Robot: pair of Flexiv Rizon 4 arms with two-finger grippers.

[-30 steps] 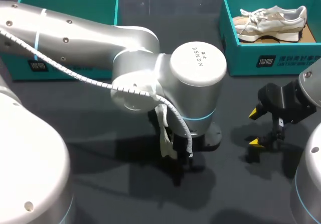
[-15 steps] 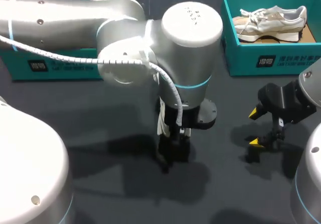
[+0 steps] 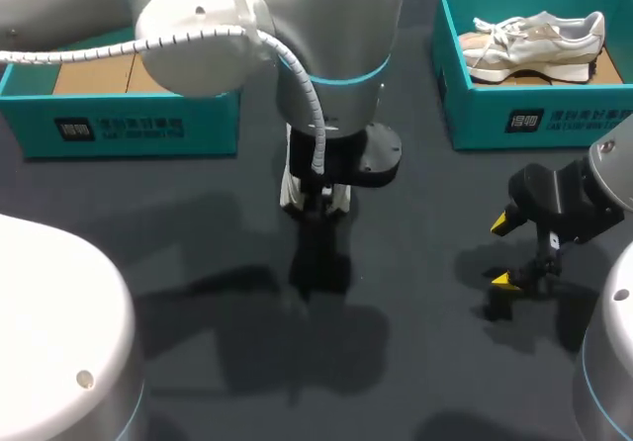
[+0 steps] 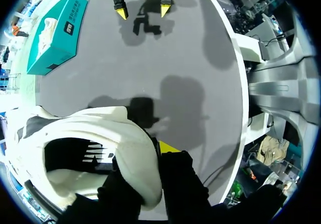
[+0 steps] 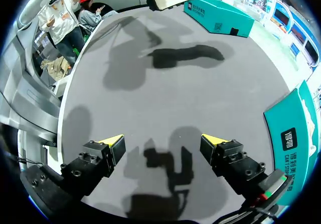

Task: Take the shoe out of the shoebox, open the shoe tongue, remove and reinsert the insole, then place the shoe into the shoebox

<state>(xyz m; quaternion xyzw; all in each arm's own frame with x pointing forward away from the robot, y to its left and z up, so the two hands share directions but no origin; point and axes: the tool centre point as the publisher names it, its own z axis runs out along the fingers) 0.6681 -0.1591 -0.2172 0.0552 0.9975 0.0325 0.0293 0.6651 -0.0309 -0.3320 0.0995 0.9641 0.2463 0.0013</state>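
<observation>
Within left pincer (image 4: 148,159), smooth, rounded white shoe (image 4: 100,128)

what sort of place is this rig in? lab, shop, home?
Probably a robot test bench rather than a shop: a dark table, two teal shoeboxes at its far side, and the left gripper holding a white shoe above it.

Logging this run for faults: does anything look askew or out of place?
Nothing looks spilled or damaged. The only oddity is the shoe, which dangles above the table, pinched at one edge by the left gripper.
</observation>
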